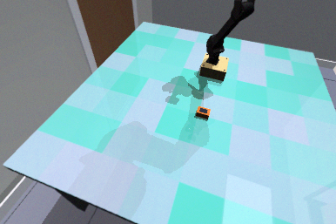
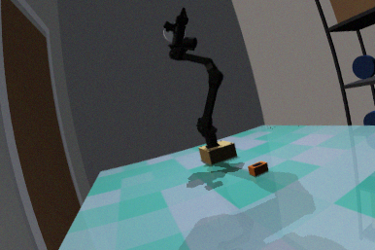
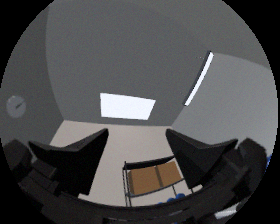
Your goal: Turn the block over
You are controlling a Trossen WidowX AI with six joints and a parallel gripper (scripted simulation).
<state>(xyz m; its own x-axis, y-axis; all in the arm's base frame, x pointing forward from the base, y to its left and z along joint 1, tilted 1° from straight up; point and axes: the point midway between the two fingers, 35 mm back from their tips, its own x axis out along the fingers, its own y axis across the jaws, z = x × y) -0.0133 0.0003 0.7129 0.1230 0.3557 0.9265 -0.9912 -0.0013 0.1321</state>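
on the checkered teal and pale table (image 1: 78, 128), a small orange block (image 1: 202, 112) lies flat, just in front of the arm's tan base (image 1: 223, 68) on its near side and a little apart from it. from above, the block's top face shows a dark blue patch, so the marked side faces up. in the side view the block (image 2: 257, 168) rests to the right of the base (image 2: 228, 153), with the arm's shadow spread over the tiles beside it.

the black arm (image 2: 211, 94) rises from the base, bends, and reaches high up, well apart from the block. the gripper (image 2: 183, 13) points upward toward the ceiling. in the wrist view the gripper (image 3: 136, 140) has its two dark fingers spread wide, with nothing between them; beyond them are a bright ceiling light (image 3: 126, 106) and a shelf rack (image 3: 129, 187) holding a brown box.

at the far right of the side view stands the rack (image 2: 335, 55), with blue round things on its lower shelves. a brown door (image 1: 100, 2) stands behind the table on the left.
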